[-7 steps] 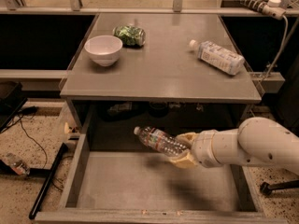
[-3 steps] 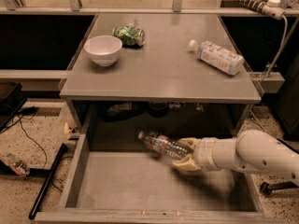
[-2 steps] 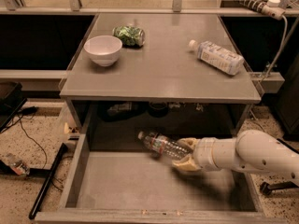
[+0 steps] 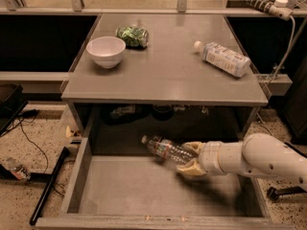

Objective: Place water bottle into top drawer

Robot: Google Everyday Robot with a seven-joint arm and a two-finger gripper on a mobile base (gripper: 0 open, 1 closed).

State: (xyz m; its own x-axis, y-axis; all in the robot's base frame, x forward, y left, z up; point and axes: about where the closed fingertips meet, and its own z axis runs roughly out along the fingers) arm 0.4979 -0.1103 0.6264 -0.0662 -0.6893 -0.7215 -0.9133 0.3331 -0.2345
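We see the gripper (image 4: 192,158) under the counter's (image 4: 168,71) front edge, toward its right corner, fingers (image 4: 191,169) opening around the water bottle (image 4: 165,149). The bottle is tilted inside the open top drawer (image 4: 129,188), cap pointing left.

Soft overhead light is washing the grey tabletop (image 4: 168,75) evenly, while the recess beneath it is lying in deep shadow. The gripper (image 4: 191,158), releasing the water bottle (image 4: 165,149) over the top drawer (image 4: 134,186) at right, is casting a faint shadow there.
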